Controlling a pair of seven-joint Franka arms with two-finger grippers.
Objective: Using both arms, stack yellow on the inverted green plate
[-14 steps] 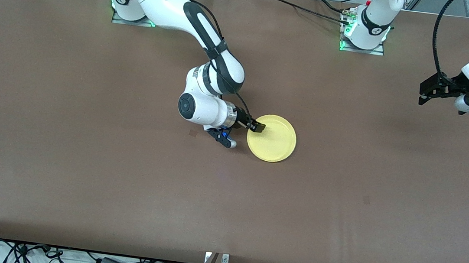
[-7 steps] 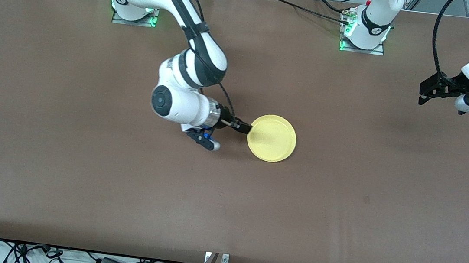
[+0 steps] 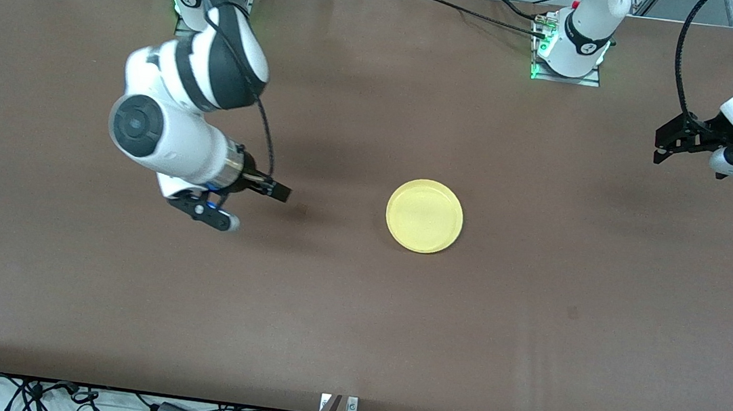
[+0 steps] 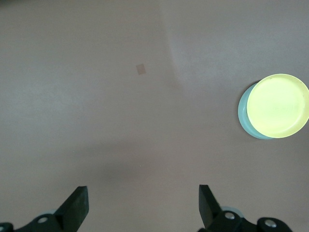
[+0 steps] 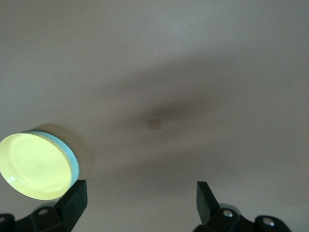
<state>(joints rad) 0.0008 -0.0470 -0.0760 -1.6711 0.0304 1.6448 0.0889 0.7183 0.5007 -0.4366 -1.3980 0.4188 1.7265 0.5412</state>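
Yellow atop green plate, right hand well apart

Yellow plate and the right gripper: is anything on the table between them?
No things. In the front view, only brown table with a shadow lies between the right gripper and the yellow plate; the right wrist view shows a small tan patch there.

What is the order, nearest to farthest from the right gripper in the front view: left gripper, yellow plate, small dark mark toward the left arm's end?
1. yellow plate, mid-table, closest to the right gripper.
2. small dark mark, nearer the front camera than the plate.
3. left gripper, over the left arm's end of the table.
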